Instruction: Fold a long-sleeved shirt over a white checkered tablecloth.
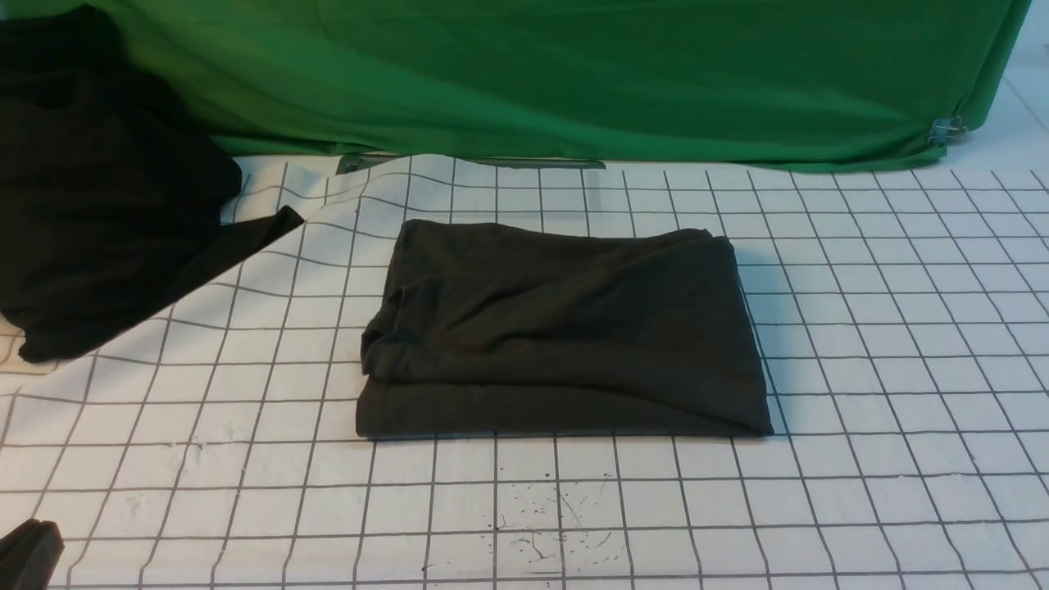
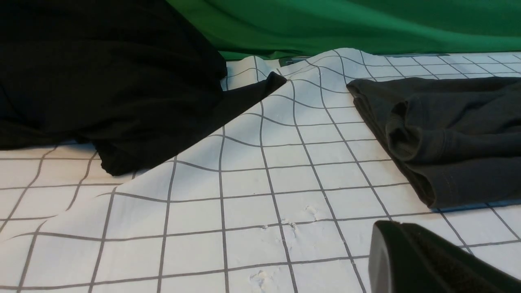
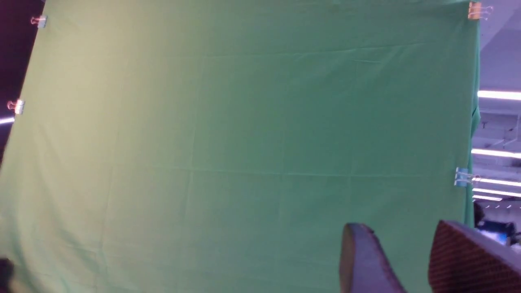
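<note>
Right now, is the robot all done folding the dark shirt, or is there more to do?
It looks about done. The dark charcoal long-sleeved shirt lies folded in a neat rectangle on the white checkered tablecloth, sleeves tucked away. Nothing is in hand: the left fingers sit shut beside it, and the right fingers are apart, holding nothing, pointing at the green backdrop cloth. Only slight smoothing of wrinkles might remain.

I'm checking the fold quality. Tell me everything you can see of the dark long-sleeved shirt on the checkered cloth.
The long-sleeved shirt is dark charcoal-olive, soft jersey by its look, folded into a rough rectangle of stacked layers. Shallow wrinkles cross its top; its left edge is bunched and rolled, the near edge fairly straight. No sleeves, print or label show. It lies flat on the white checkered tablecloth, mid-table, clear of the black garment. No hand touches it.
</note>
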{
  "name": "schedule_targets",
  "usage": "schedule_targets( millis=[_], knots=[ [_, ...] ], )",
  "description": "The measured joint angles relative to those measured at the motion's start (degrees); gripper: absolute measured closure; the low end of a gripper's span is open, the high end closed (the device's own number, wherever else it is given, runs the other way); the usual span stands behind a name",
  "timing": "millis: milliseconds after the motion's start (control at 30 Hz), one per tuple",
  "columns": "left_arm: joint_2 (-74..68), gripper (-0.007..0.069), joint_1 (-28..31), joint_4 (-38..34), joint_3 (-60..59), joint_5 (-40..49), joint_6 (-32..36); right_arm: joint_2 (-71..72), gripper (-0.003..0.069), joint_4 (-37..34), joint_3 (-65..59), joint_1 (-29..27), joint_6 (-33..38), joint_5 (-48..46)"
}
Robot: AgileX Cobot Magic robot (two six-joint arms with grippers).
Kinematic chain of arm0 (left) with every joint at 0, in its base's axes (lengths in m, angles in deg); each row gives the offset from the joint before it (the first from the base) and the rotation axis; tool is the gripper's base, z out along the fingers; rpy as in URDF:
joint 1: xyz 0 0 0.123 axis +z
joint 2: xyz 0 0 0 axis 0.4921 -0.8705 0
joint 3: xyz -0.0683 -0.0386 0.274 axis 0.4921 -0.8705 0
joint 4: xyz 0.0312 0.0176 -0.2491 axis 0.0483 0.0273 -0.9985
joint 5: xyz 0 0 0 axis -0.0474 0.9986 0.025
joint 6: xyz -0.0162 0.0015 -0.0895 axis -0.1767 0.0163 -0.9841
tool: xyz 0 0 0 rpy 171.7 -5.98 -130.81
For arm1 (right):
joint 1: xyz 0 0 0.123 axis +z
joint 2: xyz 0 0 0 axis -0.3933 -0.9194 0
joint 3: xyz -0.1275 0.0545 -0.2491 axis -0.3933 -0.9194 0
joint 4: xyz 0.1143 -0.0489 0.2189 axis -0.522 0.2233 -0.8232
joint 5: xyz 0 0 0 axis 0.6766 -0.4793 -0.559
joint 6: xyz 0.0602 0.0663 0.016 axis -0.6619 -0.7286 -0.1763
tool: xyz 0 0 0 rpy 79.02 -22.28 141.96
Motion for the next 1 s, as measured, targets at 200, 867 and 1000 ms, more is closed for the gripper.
schedule_targets(
  millis=[200,867,1000],
  knots=[
    [0.0,0.0623,0.0,0.0,0.0,0.0,0.0,3.21,0.0417,-0.05,-4.18,-6.5,6.39,-14.33],
    [0.09,0.0623,0.0,0.0,0.0,0.07,0.0,3.52,0.0417,0.64,-14.5,-18.8,-2.9,-30.51],
    [0.09,0.0623,0.0,0.0,0.0,0.07,0.0,3.52,0.0417,0.65,-14.5,-18.81,-2.96,-30.51]
  ],
)
